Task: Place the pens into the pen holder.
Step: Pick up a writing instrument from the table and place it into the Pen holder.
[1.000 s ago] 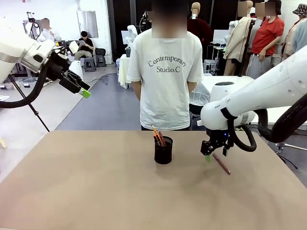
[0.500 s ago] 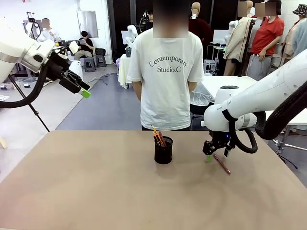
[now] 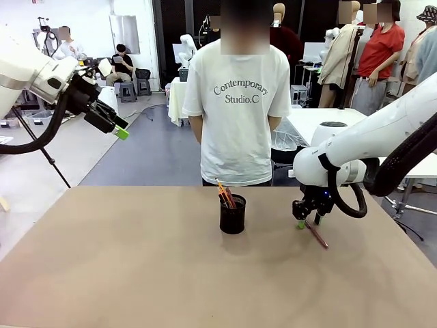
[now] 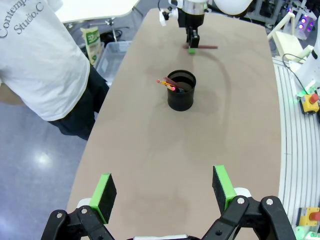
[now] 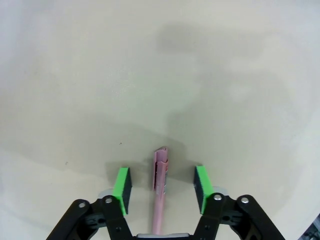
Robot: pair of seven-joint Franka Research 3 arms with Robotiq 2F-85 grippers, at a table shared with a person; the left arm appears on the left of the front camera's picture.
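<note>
The black mesh pen holder stands mid-table with an orange pencil and a pink-ended pen leaning in it. A dark red pen lies flat on the table to the holder's right. My right gripper is down at the table over the pen's far end. Its green pads stand on either side of the pen with a small gap each side. My left gripper hangs open and empty, high off the table's left side.
A person in a white T-shirt stands at the far edge behind the holder. The tan tabletop is bare in front and to the left. Off the near side runs a white rail with a red stop button.
My right gripper has sunk slightly lower over the pen on the table and its jaws have narrowed around it. The left arm has stayed still.
</note>
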